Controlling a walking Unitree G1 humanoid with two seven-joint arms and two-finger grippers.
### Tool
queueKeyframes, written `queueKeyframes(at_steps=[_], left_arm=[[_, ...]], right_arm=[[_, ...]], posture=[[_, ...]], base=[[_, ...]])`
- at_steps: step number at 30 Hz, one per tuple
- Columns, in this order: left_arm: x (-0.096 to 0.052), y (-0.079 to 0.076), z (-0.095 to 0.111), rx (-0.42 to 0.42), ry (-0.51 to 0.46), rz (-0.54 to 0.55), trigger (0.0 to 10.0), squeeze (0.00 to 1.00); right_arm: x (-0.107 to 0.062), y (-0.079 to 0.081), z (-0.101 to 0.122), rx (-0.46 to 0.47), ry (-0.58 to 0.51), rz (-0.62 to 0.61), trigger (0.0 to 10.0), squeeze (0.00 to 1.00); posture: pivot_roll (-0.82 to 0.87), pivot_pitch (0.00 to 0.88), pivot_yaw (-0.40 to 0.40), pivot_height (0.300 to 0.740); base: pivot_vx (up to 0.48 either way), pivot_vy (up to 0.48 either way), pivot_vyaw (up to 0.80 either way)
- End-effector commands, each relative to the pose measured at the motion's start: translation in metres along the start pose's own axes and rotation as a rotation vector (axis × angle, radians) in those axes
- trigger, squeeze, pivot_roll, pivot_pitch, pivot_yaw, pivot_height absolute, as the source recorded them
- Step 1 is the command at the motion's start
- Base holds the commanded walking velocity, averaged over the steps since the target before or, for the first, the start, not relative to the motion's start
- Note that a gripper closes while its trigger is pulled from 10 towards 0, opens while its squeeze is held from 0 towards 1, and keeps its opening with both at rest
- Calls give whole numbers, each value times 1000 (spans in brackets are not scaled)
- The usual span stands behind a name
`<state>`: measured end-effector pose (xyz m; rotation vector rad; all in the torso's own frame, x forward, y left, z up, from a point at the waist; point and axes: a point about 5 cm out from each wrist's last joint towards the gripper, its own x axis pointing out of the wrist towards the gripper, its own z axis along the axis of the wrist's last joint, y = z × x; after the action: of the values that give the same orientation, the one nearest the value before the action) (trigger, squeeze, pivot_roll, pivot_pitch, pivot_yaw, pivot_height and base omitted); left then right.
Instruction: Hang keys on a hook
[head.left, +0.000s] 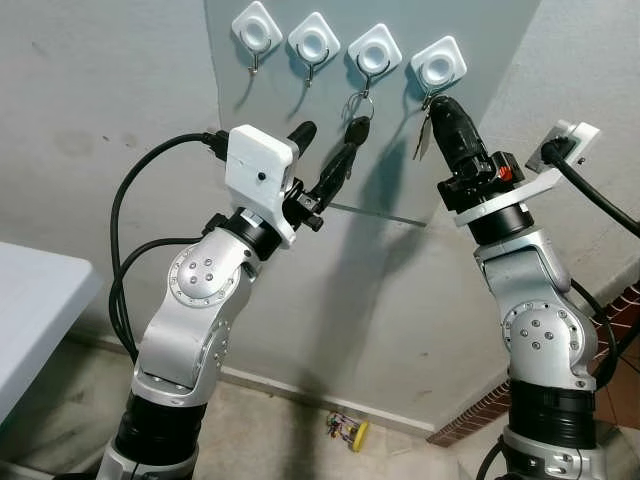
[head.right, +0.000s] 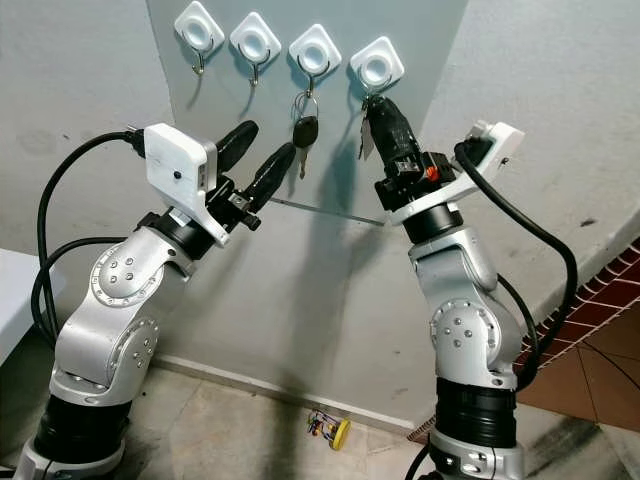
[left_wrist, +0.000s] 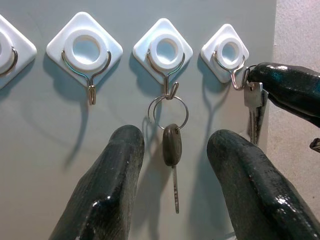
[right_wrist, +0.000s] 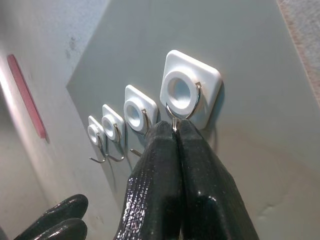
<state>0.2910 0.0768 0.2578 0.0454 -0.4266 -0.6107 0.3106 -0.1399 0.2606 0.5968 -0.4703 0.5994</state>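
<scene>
While right end effector (head.left: 437, 103) pinches silver keys (left_wrist: 253, 107) at hook (left_wrist: 235, 80), blades hanging vertically downward, left end effector (left_wrist: 172, 165) spread.

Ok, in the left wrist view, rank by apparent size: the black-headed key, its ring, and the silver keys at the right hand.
1. Black-headed key, longest.
2. Silver keys; partly hidden by the right hand, so this place is unsure.
3. Key ring, smallest.

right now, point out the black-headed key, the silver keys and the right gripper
black-headed key (left_wrist: 171, 145), left wrist view, on its dark plastic head
silver keys (left_wrist: 254, 97), left wrist view, on the flat key head
right gripper (right_wrist: 176, 137), right wrist view, at the shut fingertips under the hook
</scene>
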Motion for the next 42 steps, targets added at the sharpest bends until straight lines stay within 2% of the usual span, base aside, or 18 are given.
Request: queueKeyframes(at_steps=[1, 3, 8, 18, 42], left_arm=[[0, 0, 4, 11, -10, 4, 10000, 0], [0, 1, 4, 12, -10, 5, 10000, 0], [-1, 0, 5, 12, -10, 6, 10000, 0], [-1, 0, 5, 12, -10, 3, 10000, 0], [-1, 0, 5, 16, -10, 7, 10000, 0]], right_arm=[[1, -1, 6, -33, -21, -17, 10000, 0], [1, -7, 6, -44, -23, -60, 10000, 0], [1, -7, 8, -45, -39, -57, 10000, 0], [1, 1, 8, -12, -49, -2, 10000, 0], [2, 6, 1, 14, -19, 33, 10000, 0]], posture=[[49, 72, -63, 740], [49, 72, -63, 740], [50, 73, -62, 740], [51, 74, -60, 740], [58, 79, -64, 740]], base=[[0, 0, 0], [0, 0, 0], [0, 0, 0], [0, 0, 0], [0, 0, 0]])
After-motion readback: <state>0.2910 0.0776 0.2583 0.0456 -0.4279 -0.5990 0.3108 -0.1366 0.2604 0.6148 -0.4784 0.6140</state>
